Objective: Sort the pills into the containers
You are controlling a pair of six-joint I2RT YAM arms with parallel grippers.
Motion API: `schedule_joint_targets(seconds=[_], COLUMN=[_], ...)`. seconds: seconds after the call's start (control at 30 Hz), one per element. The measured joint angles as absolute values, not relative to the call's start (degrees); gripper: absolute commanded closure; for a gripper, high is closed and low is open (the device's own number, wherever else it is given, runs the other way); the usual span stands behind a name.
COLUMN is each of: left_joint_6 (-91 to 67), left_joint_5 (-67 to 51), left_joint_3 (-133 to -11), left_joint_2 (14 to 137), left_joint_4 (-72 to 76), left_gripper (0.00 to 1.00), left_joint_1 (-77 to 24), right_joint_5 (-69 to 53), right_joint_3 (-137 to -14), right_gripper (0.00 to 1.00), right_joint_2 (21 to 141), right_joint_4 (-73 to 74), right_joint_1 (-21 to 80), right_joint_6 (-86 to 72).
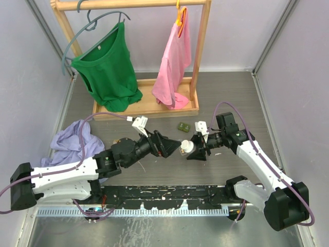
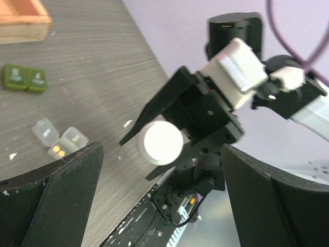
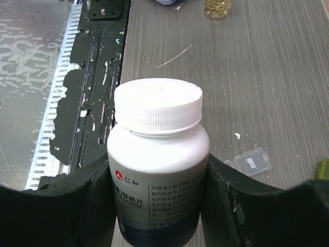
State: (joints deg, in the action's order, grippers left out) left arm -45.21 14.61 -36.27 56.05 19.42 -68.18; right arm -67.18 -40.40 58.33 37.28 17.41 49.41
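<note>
My right gripper (image 3: 157,172) is shut on a white pill bottle (image 3: 157,154), which has a ribbed white cap (image 3: 158,110) on it and is held above the table. In the top view the bottle (image 1: 186,147) points toward my left gripper (image 1: 172,146), which is open; the left fingers (image 2: 67,195) stand wide just short of the cap (image 2: 160,142), touching nothing. The clear container (image 2: 60,140) lies on the table with two yellow pills (image 2: 58,151) in one compartment, and it also shows beside the right finger (image 3: 252,162). The dark green container (image 1: 184,126) lies farther back (image 2: 24,78).
A wooden clothes rack (image 1: 198,56) at the back carries a green top (image 1: 108,72) and a pink top (image 1: 175,62). A purple cloth (image 1: 72,141) lies at the left. A small amber jar (image 3: 218,7) stands on the table. The black mounting rail (image 1: 164,198) runs along the near edge.
</note>
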Motion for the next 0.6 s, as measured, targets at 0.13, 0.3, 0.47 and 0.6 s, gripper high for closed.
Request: schedule_joint_targets(seconds=[0.13,0.3,0.47,0.6], left_joint_6=[-48.5,-50.7,-51.7,-51.9], left_joint_5=[18.5,20.7,21.3,21.3], left_joint_3=[-38.4,-40.8,-41.4,-42.0], left_joint_2=[58.0,60.5,61.9,62.8], left_joint_4=[13.7,10.7,10.1,9.9], left_gripper=[0.02,0.02,0.02,0.02], left_joint_1=[-68.2,-68.2,-68.2,-68.2], right_joint_5=[-67.2,-67.2,-67.2,-67.2], right_joint_3=[-40.4,-40.4,-40.4,-40.4], right_gripper=[0.85,0.85,0.85,0.85], right_joint_2=[58.1,58.1,58.1,58.1], right_joint_4=[37.3,37.3,37.3,37.3], right_joint_1=[17.4,17.4,17.4,17.4], right_joint_6=[49.4,49.4,49.4,49.4])
